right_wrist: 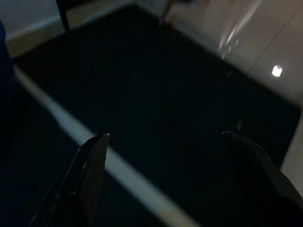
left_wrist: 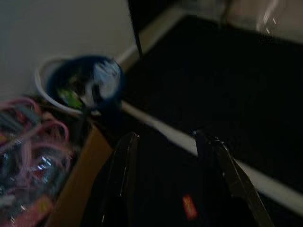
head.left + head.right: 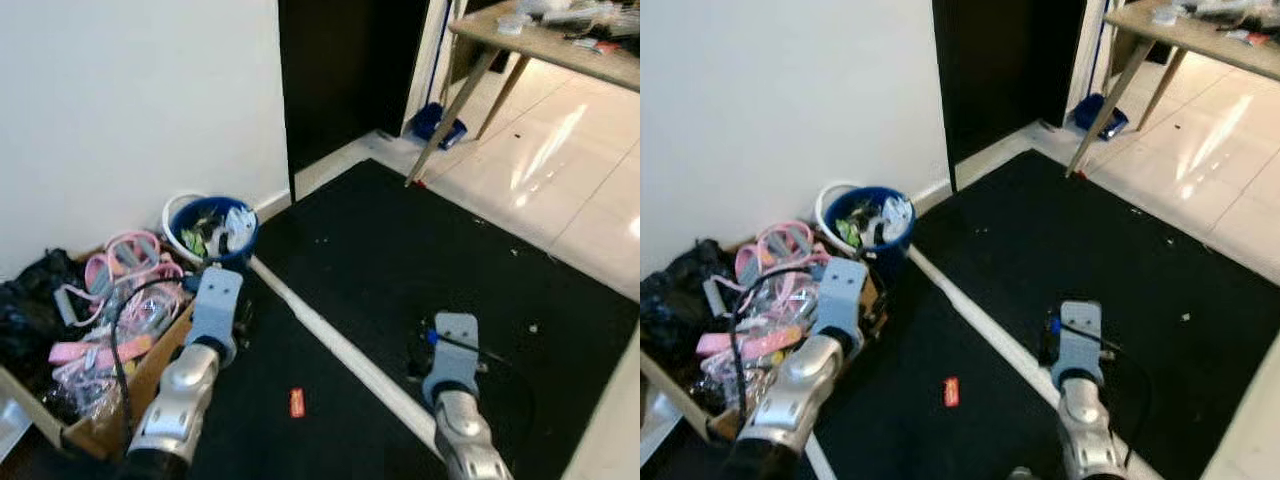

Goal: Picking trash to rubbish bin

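A blue rubbish bin point(image 3: 212, 232) with a white handle stands against the wall, and crumpled trash fills it. On the black mat, a small red wrapper point(image 3: 297, 402) lies between my two arms. It is also the red wrapper point(image 2: 189, 207) in the left wrist view, between the fingers. My left arm point(image 3: 190, 370) reaches forward beside the cardboard box, short of the bin. Its left gripper point(image 2: 165, 135) is open and holds nothing. My right arm point(image 3: 455, 390) hangs over the mat to the right. The right gripper point(image 1: 165, 135) is open wide and empty.
A cardboard box point(image 3: 150, 365) of pink ropes with grey handles sits left of my left arm, with a black bag point(image 3: 30, 300) behind it. A white strip point(image 3: 340, 350) crosses the mat. A wooden table point(image 3: 560, 45) stands on glossy tiles at the back right, with a blue object point(image 3: 437, 122) by its leg.
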{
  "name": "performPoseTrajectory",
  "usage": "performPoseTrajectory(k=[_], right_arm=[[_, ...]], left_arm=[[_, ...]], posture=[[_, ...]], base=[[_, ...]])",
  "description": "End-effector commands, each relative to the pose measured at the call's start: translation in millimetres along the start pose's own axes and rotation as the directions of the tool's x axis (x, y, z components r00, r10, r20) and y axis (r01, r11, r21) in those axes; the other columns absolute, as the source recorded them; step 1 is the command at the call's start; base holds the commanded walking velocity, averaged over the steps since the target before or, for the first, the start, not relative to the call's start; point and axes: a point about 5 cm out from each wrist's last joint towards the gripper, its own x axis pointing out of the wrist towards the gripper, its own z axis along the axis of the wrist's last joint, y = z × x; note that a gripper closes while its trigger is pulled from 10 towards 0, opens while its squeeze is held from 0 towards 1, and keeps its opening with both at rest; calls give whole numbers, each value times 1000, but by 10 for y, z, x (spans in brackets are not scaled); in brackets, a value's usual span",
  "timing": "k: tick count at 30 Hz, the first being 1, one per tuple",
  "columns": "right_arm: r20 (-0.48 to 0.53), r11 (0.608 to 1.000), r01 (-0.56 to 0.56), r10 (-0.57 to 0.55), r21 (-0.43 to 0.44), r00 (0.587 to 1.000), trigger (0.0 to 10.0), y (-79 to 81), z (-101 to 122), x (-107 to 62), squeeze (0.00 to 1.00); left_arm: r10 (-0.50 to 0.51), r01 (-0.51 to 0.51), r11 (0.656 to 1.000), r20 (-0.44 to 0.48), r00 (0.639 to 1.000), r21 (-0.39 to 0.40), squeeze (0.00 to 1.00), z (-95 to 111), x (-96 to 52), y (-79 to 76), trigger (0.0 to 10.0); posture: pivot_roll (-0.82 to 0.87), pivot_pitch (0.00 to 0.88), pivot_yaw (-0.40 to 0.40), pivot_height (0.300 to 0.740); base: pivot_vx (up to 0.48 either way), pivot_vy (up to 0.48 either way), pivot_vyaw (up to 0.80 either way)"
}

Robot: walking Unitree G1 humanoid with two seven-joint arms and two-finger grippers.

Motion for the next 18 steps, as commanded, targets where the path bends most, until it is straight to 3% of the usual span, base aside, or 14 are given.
performPoseTrajectory(k=[1, 18], right_arm=[[-31, 1000, -6, 6, 9, 999, 10000, 52, -69, -44, 0], [-41, 1000, 2, -1, 27, 999, 10000, 49, -78, -40, 0]], left_arm=[[10, -11, 1000, -49, 999, -5, 0, -130, -54, 44, 10000], [3, -3, 1000, -48, 999, -4, 0, -123, -52, 38, 10000]], posture=[[-15, 135, 64, 740], [-13, 134, 63, 740]], base=[[300, 0, 0], [309, 0, 0]])
